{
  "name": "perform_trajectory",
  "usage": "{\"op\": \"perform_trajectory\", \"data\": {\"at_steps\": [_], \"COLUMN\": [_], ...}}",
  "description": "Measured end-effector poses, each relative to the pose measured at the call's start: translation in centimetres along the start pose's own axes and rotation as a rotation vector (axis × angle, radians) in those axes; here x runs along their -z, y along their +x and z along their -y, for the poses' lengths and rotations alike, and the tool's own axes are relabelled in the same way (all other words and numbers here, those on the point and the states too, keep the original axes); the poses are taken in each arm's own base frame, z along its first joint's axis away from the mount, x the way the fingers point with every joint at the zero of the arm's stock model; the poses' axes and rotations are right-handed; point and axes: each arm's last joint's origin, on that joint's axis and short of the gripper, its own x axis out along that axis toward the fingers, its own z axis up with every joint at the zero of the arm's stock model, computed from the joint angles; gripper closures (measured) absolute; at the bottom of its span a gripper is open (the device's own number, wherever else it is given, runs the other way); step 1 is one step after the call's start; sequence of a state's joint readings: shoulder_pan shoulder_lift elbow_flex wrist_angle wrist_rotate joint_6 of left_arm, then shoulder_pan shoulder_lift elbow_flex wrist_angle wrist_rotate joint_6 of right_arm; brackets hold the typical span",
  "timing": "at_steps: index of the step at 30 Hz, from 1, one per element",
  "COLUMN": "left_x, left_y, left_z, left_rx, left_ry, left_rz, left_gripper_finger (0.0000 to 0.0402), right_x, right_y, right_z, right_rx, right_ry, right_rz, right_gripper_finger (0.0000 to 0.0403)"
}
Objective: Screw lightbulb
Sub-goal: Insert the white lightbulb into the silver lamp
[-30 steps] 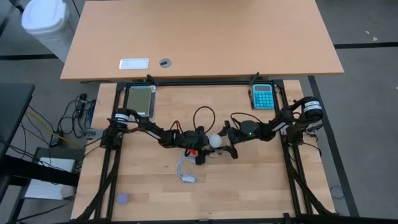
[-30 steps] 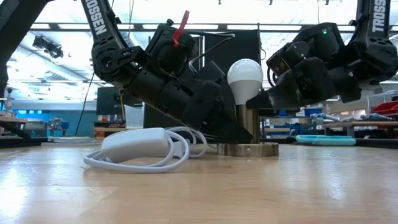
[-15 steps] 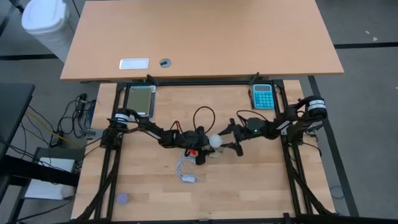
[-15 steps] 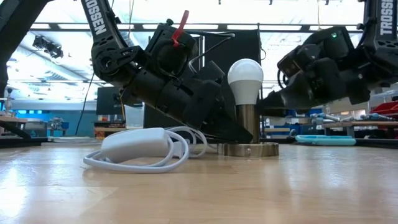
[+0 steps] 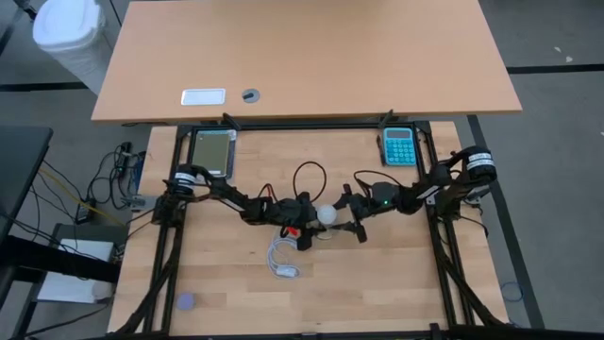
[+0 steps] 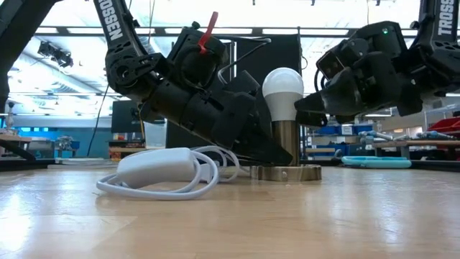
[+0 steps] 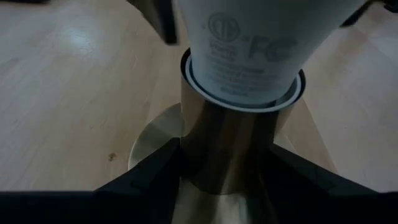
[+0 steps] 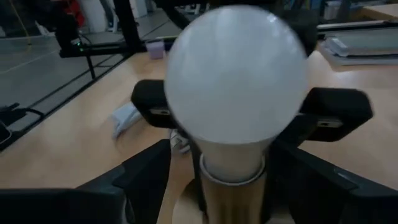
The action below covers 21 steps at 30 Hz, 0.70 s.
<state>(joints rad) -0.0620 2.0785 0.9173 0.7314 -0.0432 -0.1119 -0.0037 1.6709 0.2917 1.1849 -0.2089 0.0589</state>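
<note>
While the left gripper (image 6: 277, 152) has its jaws clamped on the metal socket (image 7: 227, 162), the right gripper (image 8: 227, 180) stands with jaws open astride the lightbulb (image 8: 236, 84), which sits upright in the socket on the desk (image 6: 345, 216). Close squarely on the globe, then turn gently, keeping the axis vertical.

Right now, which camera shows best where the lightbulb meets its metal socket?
The left wrist view: the lightbulb neck sits in the socket rim, close up, left hand fingers clamping the socket. The right wrist view shows mostly globe; the low view shows it side-on, farther off; the high view only a white dot.
</note>
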Motion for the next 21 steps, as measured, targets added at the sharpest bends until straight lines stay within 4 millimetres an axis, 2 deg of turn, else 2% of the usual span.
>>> {"op": "perform_trajectory", "data": {"at_steps": [7,17,21], "left_x": [0.0,0.0,0.0], "left_y": [0.0,0.0,0.0], "left_z": [0.0,-0.1,-0.2], "left_rx": [-0.011,-0.03,-0.063], "left_ry": [-0.005,-0.026,-0.034], "left_rz": [0.005,0.005,0.009], "left_gripper_finger": [0.0184,0.0184,0.0184], "right_x": [0.3,0.1,0.1], "right_y": [1.4,1.8,2.0], "right_z": [-0.3,-0.1,-0.6], "right_rx": [0.034,0.11,0.161], "right_ry": [-0.015,-0.007,0.0], "right_rz": [-0.011,0.022,0.02], "right_gripper_finger": [0.0155,0.0199,0.0214]}}
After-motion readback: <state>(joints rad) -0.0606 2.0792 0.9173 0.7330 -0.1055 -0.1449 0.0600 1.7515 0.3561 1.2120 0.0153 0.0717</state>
